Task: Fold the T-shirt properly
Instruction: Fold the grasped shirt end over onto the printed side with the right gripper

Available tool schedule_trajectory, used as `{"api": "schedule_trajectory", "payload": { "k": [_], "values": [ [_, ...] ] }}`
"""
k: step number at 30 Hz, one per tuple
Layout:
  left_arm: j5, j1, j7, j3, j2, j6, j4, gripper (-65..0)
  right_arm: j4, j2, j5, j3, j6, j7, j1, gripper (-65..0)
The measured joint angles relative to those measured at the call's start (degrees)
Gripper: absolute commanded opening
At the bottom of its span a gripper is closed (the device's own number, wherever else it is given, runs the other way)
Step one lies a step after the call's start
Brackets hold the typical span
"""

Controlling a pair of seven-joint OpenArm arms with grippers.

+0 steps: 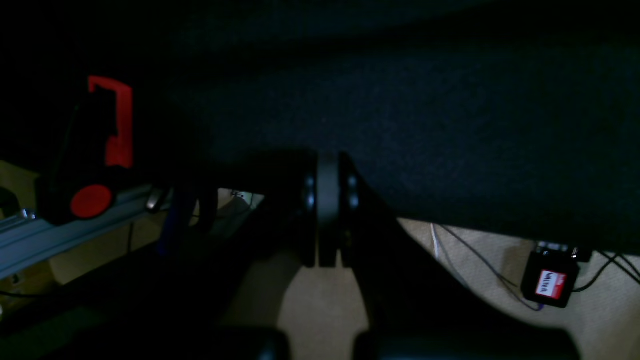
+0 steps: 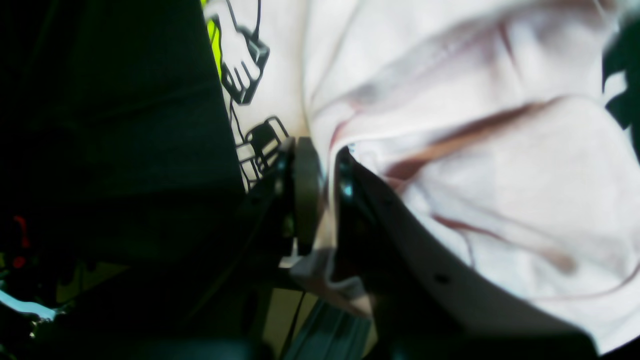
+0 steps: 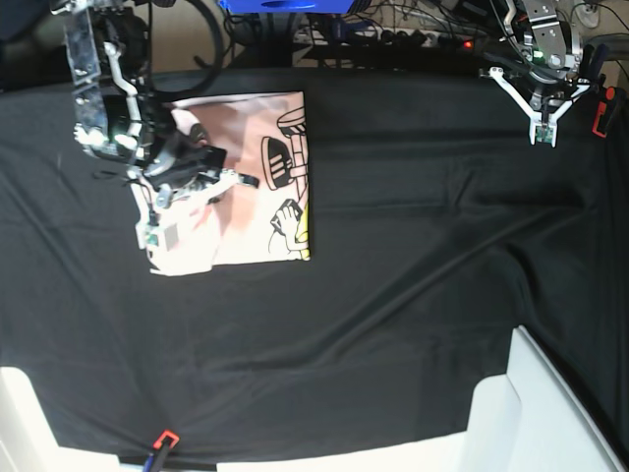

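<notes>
One pale pink cotton T-shirt [image 3: 236, 177] with black-and-yellow cartoon print, folded into a rough rectangle, lies on the black cloth-covered desk [image 3: 413, 295] toward the far side, on the right arm's half. Two arms in view. Right pincer [image 2: 322, 170] is clamped on a bunched pink fold at the shirt's outer edge. Left pincer [image 1: 328, 200] has its pads pressed together, holding nothing, well apart from the shirt over the desk's far corner. One red clamp [image 3: 164, 440] at the near desk edge.
</notes>
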Motion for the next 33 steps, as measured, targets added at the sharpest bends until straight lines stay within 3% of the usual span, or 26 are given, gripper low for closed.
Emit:
{"api": "schedule_trajectory", "payload": {
  "k": [4, 10, 16, 24, 30, 33],
  "values": [
    [0.04, 0.00, 0.00, 0.00, -0.02, 0.00, 0.00, -64.0, -3.15, 0.07, -0.44, -3.82, -3.45, 3.93, 1.01, -65.0],
    [0.04, 0.02, 0.04, -0.02, -0.02, 0.00, 0.00, -64.0, -8.90, -0.07, 0.02, -6.97, -3.89, 6.16, 2.93, -64.9],
    [0.04, 0.02, 0.02, -0.02, -0.04, 0.00, -0.13, -64.0, -9.22, -2.86, -0.24, -7.19, -3.96, 6.36, 3.37, -63.1],
    [0.02, 0.52, 0.00, 0.02, -0.09, 0.00, -0.13, -64.0, -9.27, -3.74, 0.04, -7.26, -3.89, 6.36, 4.20, -40.5],
    [0.04, 0.50, 0.00, 0.02, -0.15, 0.00, -0.15, -64.0, -9.07, -4.09, 0.63, -15.28, -3.72, 6.71, 4.79, -20.0],
    [0.00, 0.50, -0.04, 0.00, -0.15, 0.00, -0.15, -64.0, -5.79, -3.63, 0.33, -17.27, -4.52, 5.95, 4.70, -17.6]
  ]
}}
